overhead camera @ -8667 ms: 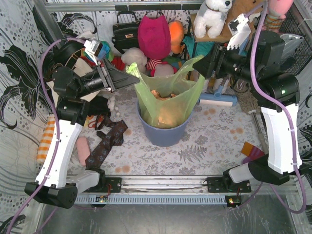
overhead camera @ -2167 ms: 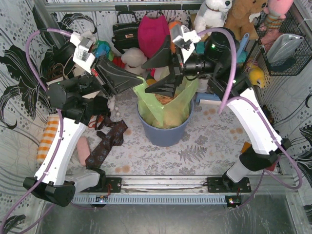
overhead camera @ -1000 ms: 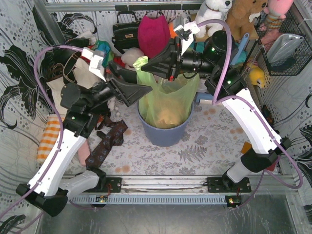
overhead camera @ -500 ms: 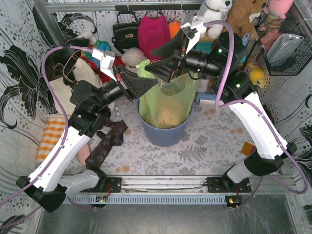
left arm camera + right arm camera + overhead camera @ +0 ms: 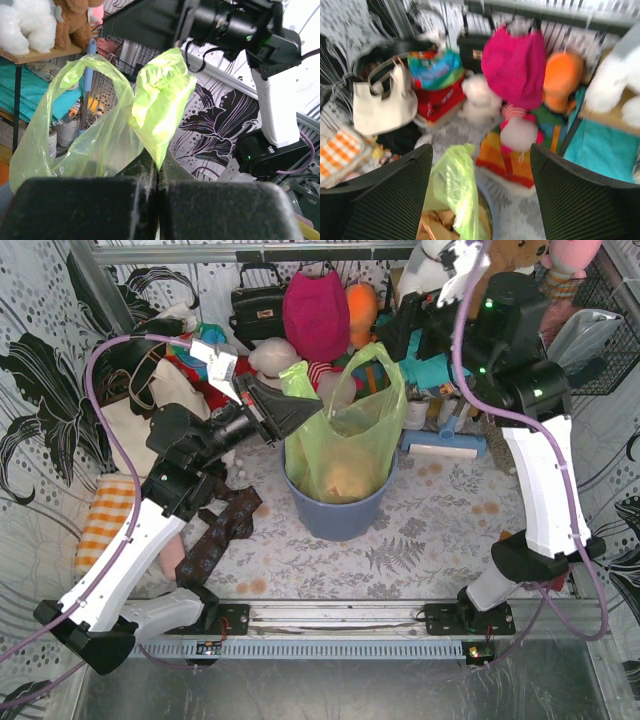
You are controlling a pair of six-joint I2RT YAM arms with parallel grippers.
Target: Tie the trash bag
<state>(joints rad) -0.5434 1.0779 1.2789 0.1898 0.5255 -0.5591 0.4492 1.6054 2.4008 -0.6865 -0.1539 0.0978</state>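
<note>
Because the left gripper (image 5: 156, 172) pinches only one thin ear of the trash bag (image 5: 345, 445), which sits in the blue bin (image 5: 335, 518), a hard pull could rip it. Farther back, the right gripper (image 5: 481, 157) hangs wide open, holding nothing.

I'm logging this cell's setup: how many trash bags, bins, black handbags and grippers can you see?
Trash bag: 1
Bin: 1
Black handbag: 1
Grippers: 2 (left gripper, right gripper)
Total: 5
</note>
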